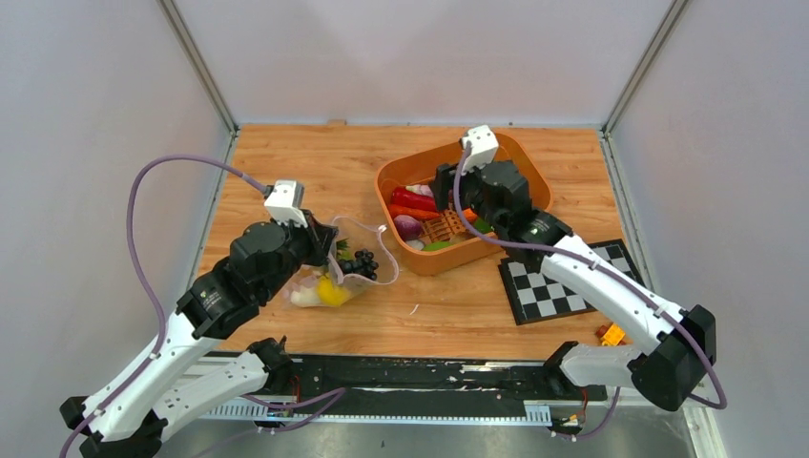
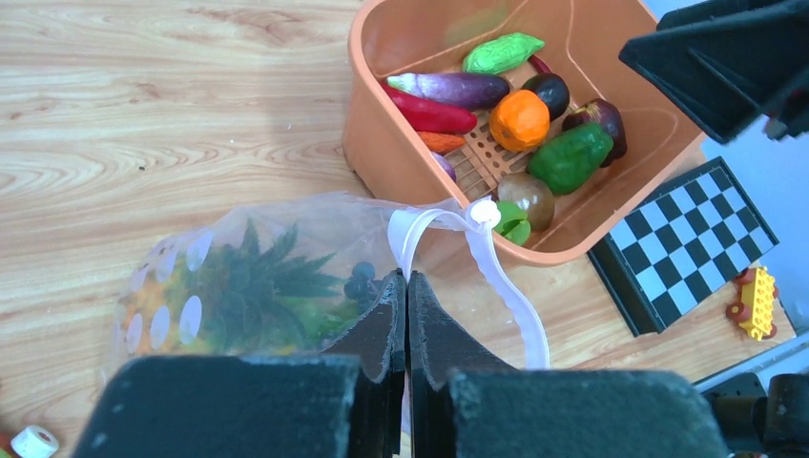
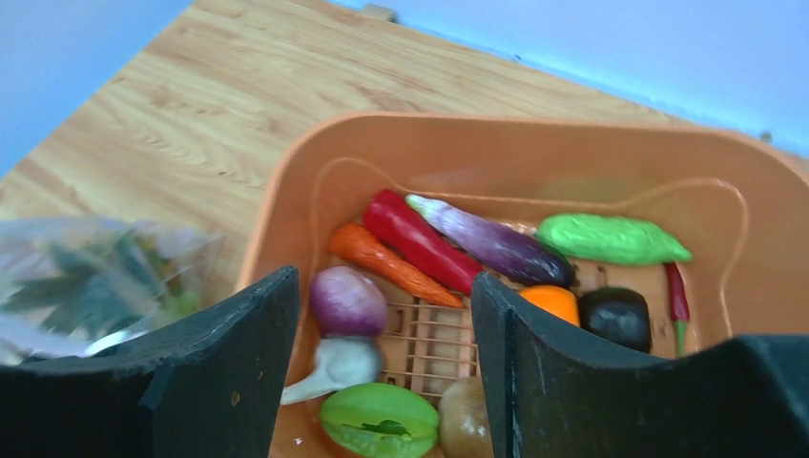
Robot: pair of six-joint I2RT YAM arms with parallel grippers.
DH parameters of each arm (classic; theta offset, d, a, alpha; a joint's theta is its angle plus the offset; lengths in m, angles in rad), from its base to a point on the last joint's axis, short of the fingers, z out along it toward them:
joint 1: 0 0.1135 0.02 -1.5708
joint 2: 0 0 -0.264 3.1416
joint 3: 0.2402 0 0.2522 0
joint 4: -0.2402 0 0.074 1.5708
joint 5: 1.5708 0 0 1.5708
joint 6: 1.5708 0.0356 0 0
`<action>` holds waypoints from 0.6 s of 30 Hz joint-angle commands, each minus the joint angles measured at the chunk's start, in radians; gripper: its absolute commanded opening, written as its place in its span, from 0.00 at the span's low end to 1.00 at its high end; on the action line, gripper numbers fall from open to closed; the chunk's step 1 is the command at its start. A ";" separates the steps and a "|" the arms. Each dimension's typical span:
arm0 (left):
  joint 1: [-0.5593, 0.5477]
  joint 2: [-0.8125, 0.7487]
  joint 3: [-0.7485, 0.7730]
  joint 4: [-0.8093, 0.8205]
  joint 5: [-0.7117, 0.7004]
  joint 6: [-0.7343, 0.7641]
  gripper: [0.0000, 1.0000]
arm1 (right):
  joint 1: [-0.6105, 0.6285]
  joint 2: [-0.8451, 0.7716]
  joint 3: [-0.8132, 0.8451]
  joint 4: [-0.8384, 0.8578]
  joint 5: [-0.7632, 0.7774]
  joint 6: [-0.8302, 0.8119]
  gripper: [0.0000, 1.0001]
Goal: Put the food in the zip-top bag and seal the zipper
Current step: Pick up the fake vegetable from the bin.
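While most of the food sits in the orange tub (image 2: 367, 143) at 1 o'clock on the table, the zip-top bag (image 2: 238, 277) lies at 8 o'clock from the tub, mouth toward it. It holds a pineapple (image 2: 248, 286), grapes (image 1: 361, 262) and a lemon (image 1: 332, 291).

Handling guess: the film is thin, limp and slippery and will collapse if let go. The zipper (image 2: 510, 286) looks like the stiffest part, so hold there. The toys look light, hard and smooth. I'd pinch the eggplant (image 3: 487, 243) and carrot (image 3: 382, 258) across the middle; the orange (image 2: 519, 119) may roll.

Left gripper (image 2: 407, 286): arm reaches in from 7 o'clock, wrist pitched down, fingers pressed together on the bag's mouth edge.

Right gripper (image 3: 384, 286): arm stretches from 5 o'clock, wrist tipped down over the tub, fingers wide apart, holding nothing.
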 commanded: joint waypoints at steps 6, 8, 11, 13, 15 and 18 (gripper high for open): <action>0.000 -0.037 -0.012 0.047 -0.028 -0.010 0.00 | -0.217 0.090 -0.018 -0.047 -0.161 0.260 0.71; 0.000 -0.040 -0.013 0.047 -0.033 -0.010 0.00 | -0.244 0.123 -0.014 -0.047 -0.197 0.273 0.72; 0.000 -0.041 -0.010 0.046 -0.036 -0.008 0.00 | -0.260 0.177 -0.009 -0.028 -0.221 0.266 0.76; 0.000 -0.040 -0.010 0.048 -0.037 -0.007 0.00 | -0.262 0.248 0.021 -0.022 -0.160 0.218 0.78; 0.000 -0.035 -0.008 0.048 -0.033 -0.007 0.00 | -0.264 0.344 0.102 -0.083 -0.126 0.177 0.78; 0.000 -0.033 -0.005 0.038 -0.028 -0.005 0.00 | -0.265 0.489 0.259 -0.185 -0.181 0.073 0.78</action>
